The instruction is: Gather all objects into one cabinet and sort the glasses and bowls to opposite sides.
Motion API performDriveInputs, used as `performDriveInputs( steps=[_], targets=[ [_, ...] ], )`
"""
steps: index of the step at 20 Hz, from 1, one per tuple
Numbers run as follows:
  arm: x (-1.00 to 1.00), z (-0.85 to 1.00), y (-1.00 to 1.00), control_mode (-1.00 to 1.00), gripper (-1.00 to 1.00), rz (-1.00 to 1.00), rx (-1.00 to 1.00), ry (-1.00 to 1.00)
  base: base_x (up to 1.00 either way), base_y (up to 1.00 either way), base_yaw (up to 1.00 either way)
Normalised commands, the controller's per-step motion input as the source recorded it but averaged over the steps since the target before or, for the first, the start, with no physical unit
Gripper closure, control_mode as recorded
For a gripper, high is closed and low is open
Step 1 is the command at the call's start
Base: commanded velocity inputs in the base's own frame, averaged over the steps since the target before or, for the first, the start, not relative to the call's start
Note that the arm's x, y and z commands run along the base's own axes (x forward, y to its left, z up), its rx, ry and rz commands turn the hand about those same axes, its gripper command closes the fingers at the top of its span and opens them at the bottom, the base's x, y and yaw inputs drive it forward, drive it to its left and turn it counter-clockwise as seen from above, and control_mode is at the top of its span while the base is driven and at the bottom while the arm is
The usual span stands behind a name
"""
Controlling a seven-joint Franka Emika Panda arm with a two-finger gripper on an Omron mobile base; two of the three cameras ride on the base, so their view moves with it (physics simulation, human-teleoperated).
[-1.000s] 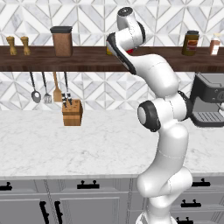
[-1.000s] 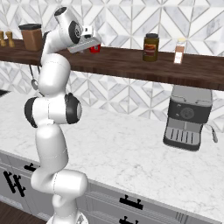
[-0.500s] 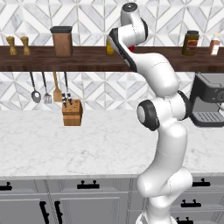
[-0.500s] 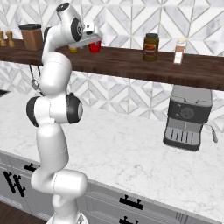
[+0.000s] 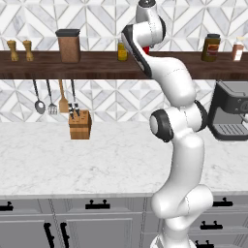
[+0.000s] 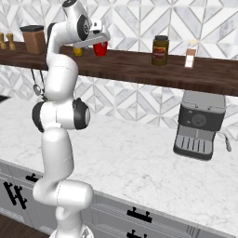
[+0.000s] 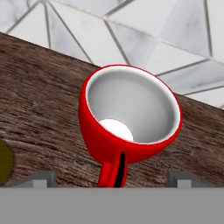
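1. So far, little of the task is judged done: the red cup (image 7: 129, 116) is seen standing on the wooden shelf (image 6: 139, 69), not in any cabinet, and no cabinet interior, bowl or other tumbler is seen in these views
2. The gripper (image 6: 99, 36) is held up at shelf height with its fingers (image 7: 43, 179) spread wide and nothing pinched between them; no contact with the cup is seen
3. The red cup is found straight ahead of the fingers, roughly centred between the two tips and just beyond them, upright on the shelf
4. Left to do, as judged: the cup is to be grasped, carried to a cabinet, and set on the glasses' side; the remaining pieces are to be gathered and the bowl placed opposite
5. The cup is seen as glossy bright red outside, pale grey-white inside, empty, with a round rim wider than its base; its handle is visible edge-on at its near wall, with a dark slit-like gap
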Motion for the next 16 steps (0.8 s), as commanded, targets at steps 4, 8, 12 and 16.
performDriveInputs(
  steps=[4, 8, 12, 16],
  targets=[
    [0.21, -0.17, 0.14, -1.0, -1.0, -0.01, 0.0, 0.02, 0.0, 0.0, 0.0],
    [0.0, 0.0, 0.03, -1.0, -1.0, 0.01, 0.0, 0.0, 0.0, 0.0, 0.0],
    [0.0, -0.01, 0.09, -1.0, 1.0, 0.02, 0.0, 0.05, 0.0, 0.0, 0.0],
    [0.0, 0.0, 0.0, -1.0, 1.0, 0.0, 0.0, 0.0, 0.0, 0.0, 0.0]
  ],
)
